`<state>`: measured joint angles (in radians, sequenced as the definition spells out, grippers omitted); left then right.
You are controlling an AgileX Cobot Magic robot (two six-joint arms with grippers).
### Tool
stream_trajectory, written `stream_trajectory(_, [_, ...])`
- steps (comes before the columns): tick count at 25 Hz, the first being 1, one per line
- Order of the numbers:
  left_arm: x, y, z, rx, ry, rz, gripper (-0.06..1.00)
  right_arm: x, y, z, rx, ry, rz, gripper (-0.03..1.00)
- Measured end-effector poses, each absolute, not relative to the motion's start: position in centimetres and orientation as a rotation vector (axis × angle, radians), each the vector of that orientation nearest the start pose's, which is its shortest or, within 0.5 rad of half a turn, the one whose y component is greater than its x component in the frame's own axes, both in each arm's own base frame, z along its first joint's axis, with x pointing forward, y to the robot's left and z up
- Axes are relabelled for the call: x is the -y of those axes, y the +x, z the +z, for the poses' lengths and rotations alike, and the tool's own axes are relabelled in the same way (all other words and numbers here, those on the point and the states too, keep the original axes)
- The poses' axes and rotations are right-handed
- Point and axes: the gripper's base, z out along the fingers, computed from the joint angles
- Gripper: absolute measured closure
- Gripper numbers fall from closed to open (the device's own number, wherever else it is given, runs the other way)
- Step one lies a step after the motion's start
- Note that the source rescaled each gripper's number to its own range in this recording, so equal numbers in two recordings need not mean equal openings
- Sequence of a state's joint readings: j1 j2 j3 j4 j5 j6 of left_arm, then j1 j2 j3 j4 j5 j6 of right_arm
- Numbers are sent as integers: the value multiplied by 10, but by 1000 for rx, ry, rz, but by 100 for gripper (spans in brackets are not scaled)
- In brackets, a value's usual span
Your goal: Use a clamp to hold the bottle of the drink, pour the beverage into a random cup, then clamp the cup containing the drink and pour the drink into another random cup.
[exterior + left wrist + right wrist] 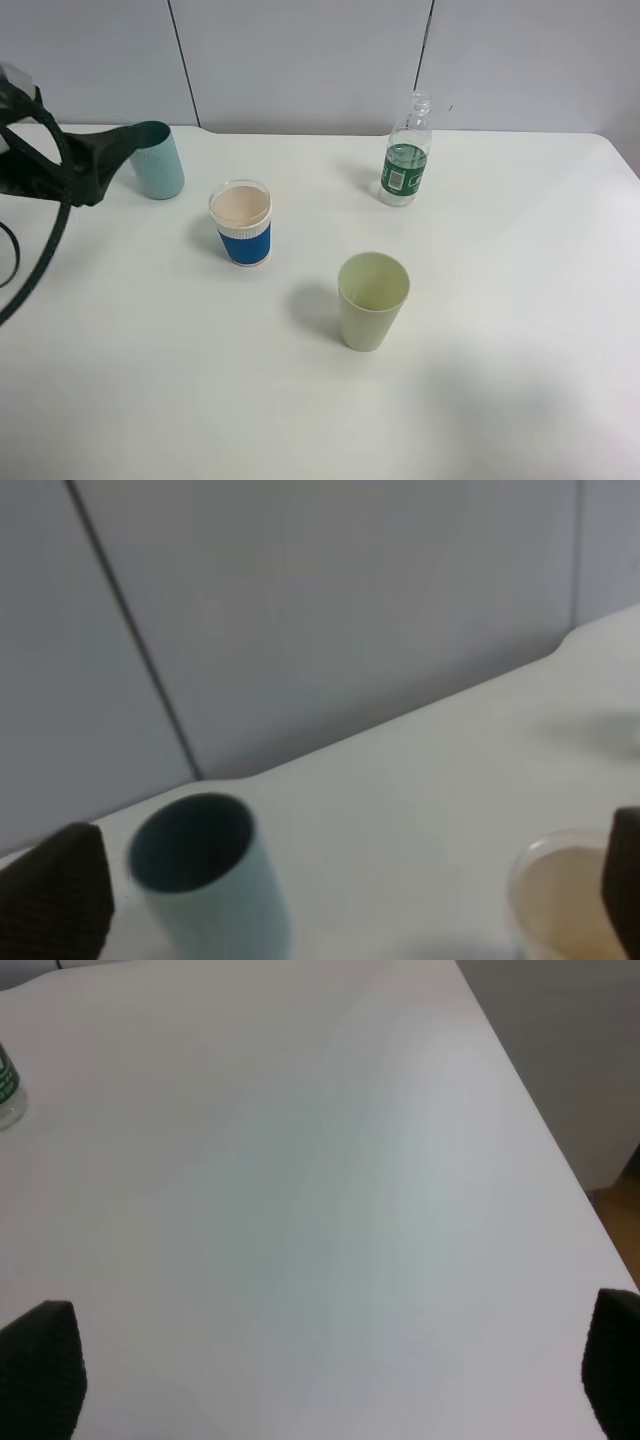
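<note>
My left gripper (330,880) and right gripper (320,1370) both gape, holding nothing. One table (520,330). Three cups: teal (157,160) far left, blue-sleeved (241,223) centre-left, yellow-green (372,300) near centre. One bottle (406,155), far right of centre, uncapped. I judge it light, thin-walled and slippery; I'd grip its labelled waist gently.

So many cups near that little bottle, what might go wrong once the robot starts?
1. The bottle looks uncapped, tall and narrow, so a clumsy grab might tip it and spill.
2. The left pincer hangs open close to the teal cup and the blue-sleeved white cup; moving off, it may knock one.
3. The pale yellow-green cup looks light, so it might topple during pouring.
</note>
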<state>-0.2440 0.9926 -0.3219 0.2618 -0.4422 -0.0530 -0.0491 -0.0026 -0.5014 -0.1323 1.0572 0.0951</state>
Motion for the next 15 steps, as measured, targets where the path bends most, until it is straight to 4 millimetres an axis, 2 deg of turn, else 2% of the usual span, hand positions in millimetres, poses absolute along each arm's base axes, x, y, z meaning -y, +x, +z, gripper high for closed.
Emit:
stream_trajectory(6, [38, 162, 299, -1799, 390, -14, -5, 10, -6, 279, -2026, 153, -129, -3])
stream_trajectory(11, [23, 134, 339, -1910, 323, 51, -5, 10, -6, 279, -2026, 153, -129, -3])
stream_trajectory(15, [13, 109, 361, -1943, 281, 78, -5, 10, -6, 279, -2026, 153, -129, -3])
